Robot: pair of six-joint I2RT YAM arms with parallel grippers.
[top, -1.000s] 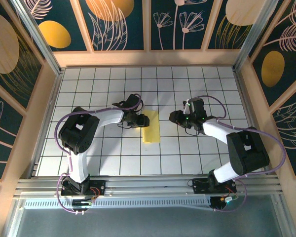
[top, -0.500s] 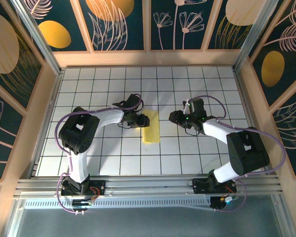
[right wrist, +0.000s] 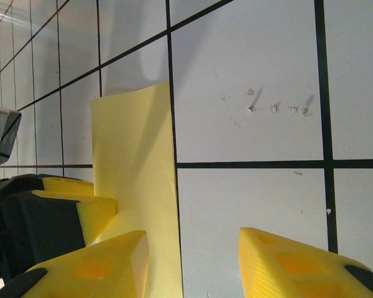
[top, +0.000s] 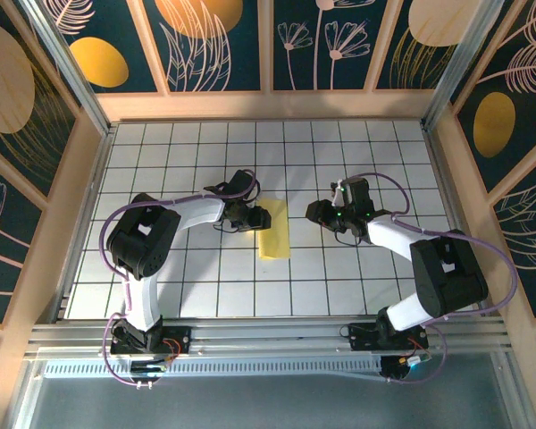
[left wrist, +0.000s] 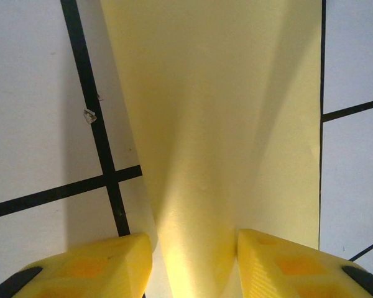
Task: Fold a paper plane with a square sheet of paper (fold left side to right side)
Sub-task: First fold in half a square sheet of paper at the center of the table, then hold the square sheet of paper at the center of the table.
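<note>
The square sheet of paper is yellow and lies folded into a narrow strip about one tile wide, mid-table, with no pointed paper plane shape. My left gripper sits at the strip's upper left edge. In the left wrist view its yellow fingers stand apart over the paper, with a raised hump of the sheet between them, so the gripper is open. My right gripper hovers about one tile to the right of the strip. It is open over bare tile, beside the paper's right edge.
The white grid table is boxed in by wooden walls on three sides. A metal rail runs along the near edge. Tiny white specks lie on a tile ahead of the right gripper.
</note>
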